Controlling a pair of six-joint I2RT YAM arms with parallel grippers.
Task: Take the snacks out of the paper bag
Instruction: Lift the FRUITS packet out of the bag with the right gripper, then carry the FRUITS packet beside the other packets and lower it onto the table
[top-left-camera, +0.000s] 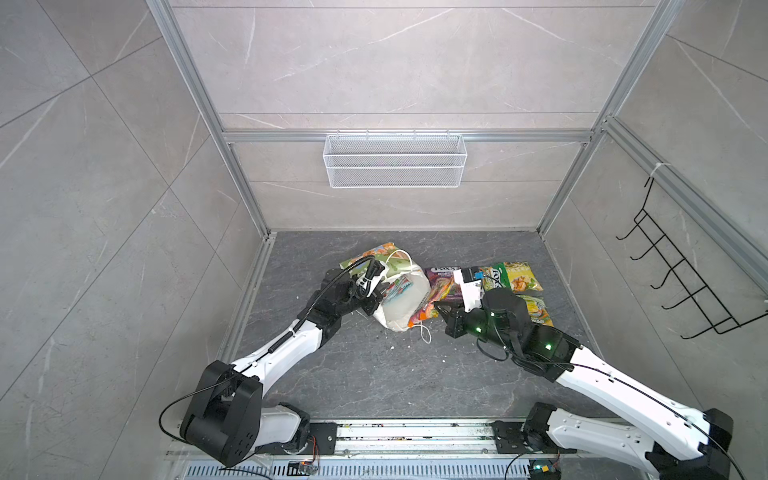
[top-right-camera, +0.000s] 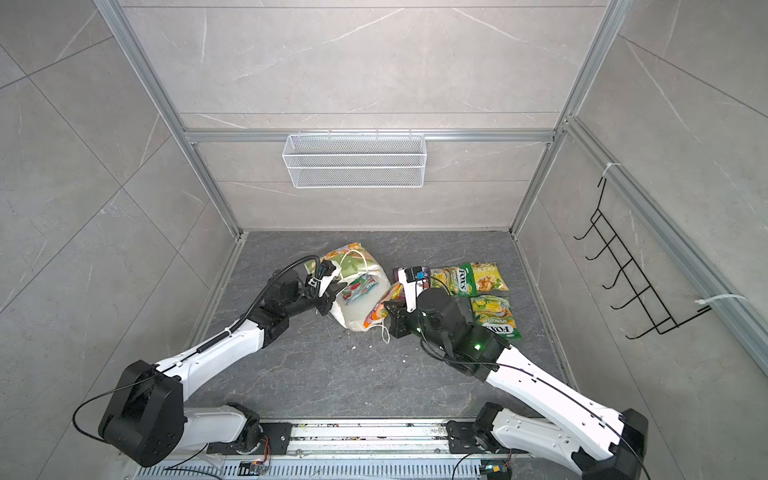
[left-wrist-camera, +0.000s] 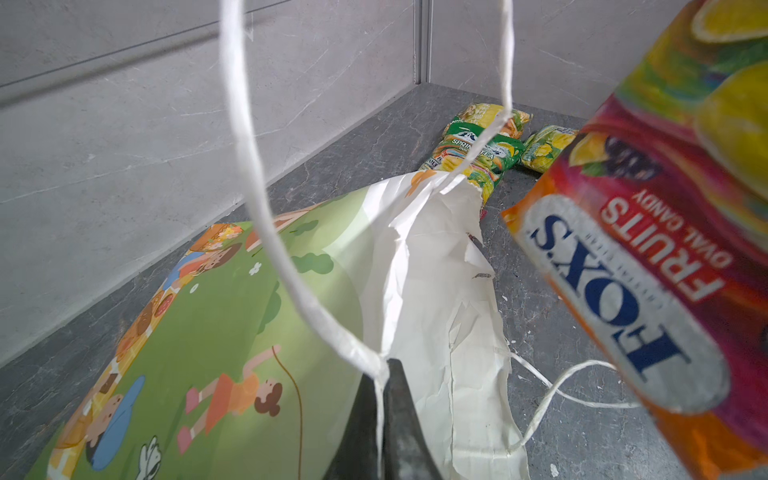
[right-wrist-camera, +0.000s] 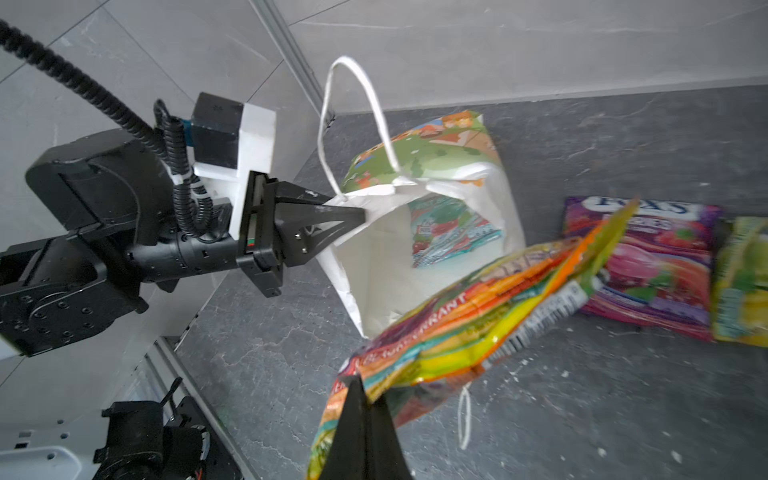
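The paper bag lies on its side on the dark floor, mouth toward the right arm. My left gripper is shut on the bag's rim where the white cord handle joins. A teal-red snack lies inside the bag. My right gripper is shut on an orange snack, held just outside the mouth. On the floor behind it lie a purple snack and yellow-green ones.
A white wire mesh basket hangs on the back wall. A black wire rack sticks out from the right wall. A loose white cord and paper crumbs lie on the floor in front of the bag.
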